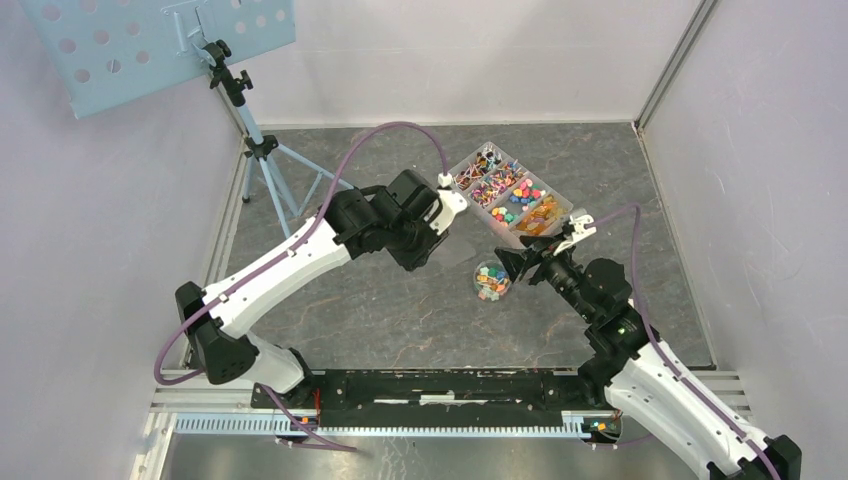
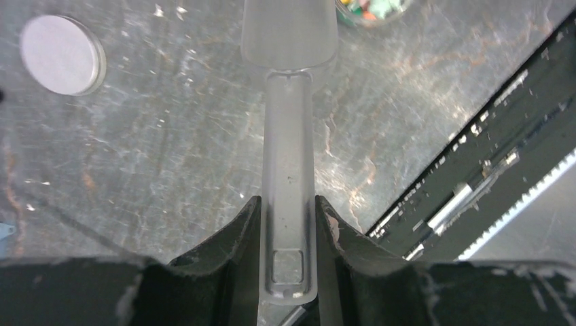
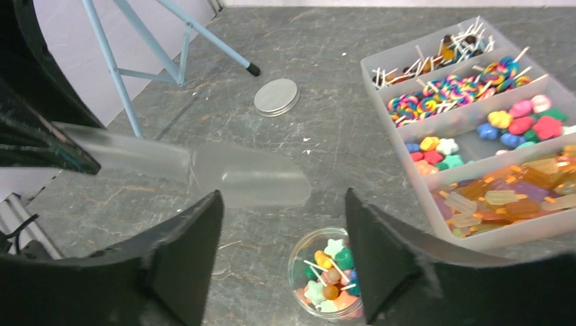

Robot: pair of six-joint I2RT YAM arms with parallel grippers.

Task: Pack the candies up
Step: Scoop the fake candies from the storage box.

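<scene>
Left pincer [image 2: 287, 207] tight on clear scoop [image 2: 289, 37]; right pincer [image 3: 282, 198] agape near jar [image 3: 293, 266] of candies [image 3: 331, 266].

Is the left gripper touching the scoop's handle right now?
Touching. The left wrist view shows the left gripper with its fingers pressed against both sides of the handle of the scoop, with no gap visible.

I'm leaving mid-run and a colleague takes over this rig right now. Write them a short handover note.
Left gripper: shut on the handle of the translucent plastic scoop, which looks empty.
Right gripper: open, holding nothing, by the small clear round jar.
Multicoloured candies: most in the clear compartment tray, some already in the jar.
Grey round lid: off, lying on the table.
Left: likely more scooping, then lidding.
</scene>
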